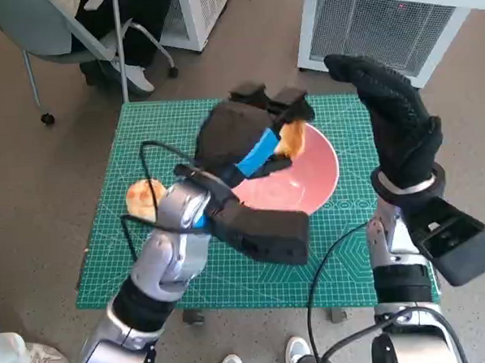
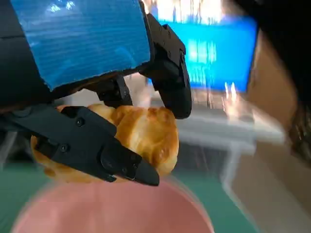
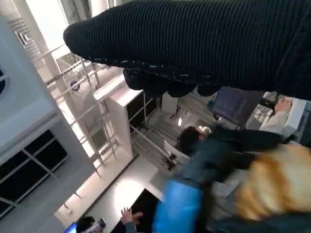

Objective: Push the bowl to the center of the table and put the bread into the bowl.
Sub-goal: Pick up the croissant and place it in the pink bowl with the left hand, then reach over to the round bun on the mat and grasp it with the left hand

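Bread, a golden roll, sat pinched between the black fingers of the left robot hand, which hung above the pink bowl; in the left wrist view the bowl's rim lay blurred just below the roll. No writing or label could be read on any of these things. The blue-taped back of that robot hand faced up, and its pale forearm reached forward across the green cutting mat covering the table. A second piece of bread lay on the mat beside the left forearm, well apart from the bowl. The right robot hand, gloved in black knit, was raised beside the bowl with its fingers extended upward and holding nothing. Beyond the table, a person sat on a wheeled chair, and a white ventilated cabinet stood on the floor.
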Available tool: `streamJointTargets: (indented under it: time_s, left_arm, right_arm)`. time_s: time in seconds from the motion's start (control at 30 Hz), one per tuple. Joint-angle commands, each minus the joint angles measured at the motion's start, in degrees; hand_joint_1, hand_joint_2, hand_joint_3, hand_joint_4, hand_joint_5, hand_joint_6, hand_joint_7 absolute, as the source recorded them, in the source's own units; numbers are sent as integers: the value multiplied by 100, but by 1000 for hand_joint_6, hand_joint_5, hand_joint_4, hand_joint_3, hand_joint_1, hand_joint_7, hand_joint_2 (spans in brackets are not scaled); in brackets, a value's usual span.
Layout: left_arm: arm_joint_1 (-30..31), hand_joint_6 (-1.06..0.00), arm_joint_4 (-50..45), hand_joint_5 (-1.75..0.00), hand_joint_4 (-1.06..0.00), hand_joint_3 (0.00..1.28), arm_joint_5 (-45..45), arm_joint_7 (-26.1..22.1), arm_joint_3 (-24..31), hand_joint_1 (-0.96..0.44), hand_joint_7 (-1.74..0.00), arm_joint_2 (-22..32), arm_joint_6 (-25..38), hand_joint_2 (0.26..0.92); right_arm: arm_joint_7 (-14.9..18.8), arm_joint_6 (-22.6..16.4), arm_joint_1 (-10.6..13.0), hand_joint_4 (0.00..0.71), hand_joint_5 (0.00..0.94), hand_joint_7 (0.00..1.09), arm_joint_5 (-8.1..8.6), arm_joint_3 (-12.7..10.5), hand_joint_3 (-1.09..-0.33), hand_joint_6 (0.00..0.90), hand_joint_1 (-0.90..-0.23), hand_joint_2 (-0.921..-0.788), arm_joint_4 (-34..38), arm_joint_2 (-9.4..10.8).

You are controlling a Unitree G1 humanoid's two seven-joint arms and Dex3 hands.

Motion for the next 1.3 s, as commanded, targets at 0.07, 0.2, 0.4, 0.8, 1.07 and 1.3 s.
streamJointTargets:
  time_s: [0.07, 0.2, 0.4, 0.8, 1.07, 1.3]
  left_arm:
    - [-529, -381, 533, -67, -239, 33, -843, -1456, 32, -342, -152, 275, 33, 919]
    - [-460, -327, 386, -17, -133, 36, -1018, -1620, 90, -394, -70, 350, 120, 920]
    - [-153, -279, 1, -1, -66, 43, -1024, -1248, 197, -418, -22, 506, -88, 921]
    - [642, -284, -1222, -1, -55, 52, -1456, -1090, 1028, -410, -18, 1319, -488, 921]
    - [1349, -277, -1559, -2, -52, 83, -1900, -1020, 1904, -432, -14, 2025, -743, 921]
    - [1875, -283, -1814, -12, -78, 84, -1957, -1021, 2419, -419, -17, 2526, -619, 921]
  right_arm:
    - [-171, 165, 266, 251, 23, 680, -167, 32, -822, -1, -596, -921, -238, -47]
    - [-252, 212, 326, 249, 24, 679, -212, 45, -825, -1, -596, -921, -341, -49]
    - [-364, 268, 382, 247, 27, 677, -284, 61, -823, -1, -594, -921, -446, -30]
    - [-475, 231, 446, 245, 34, 677, -342, 116, -816, -1, -595, -921, -462, -28]
    - [-476, 219, 436, 243, 40, 678, -321, 127, -814, -1, -595, -921, -435, -42]
    - [-470, 229, 411, 240, 45, 679, -300, 138, -815, -1, -599, -921, -438, -44]
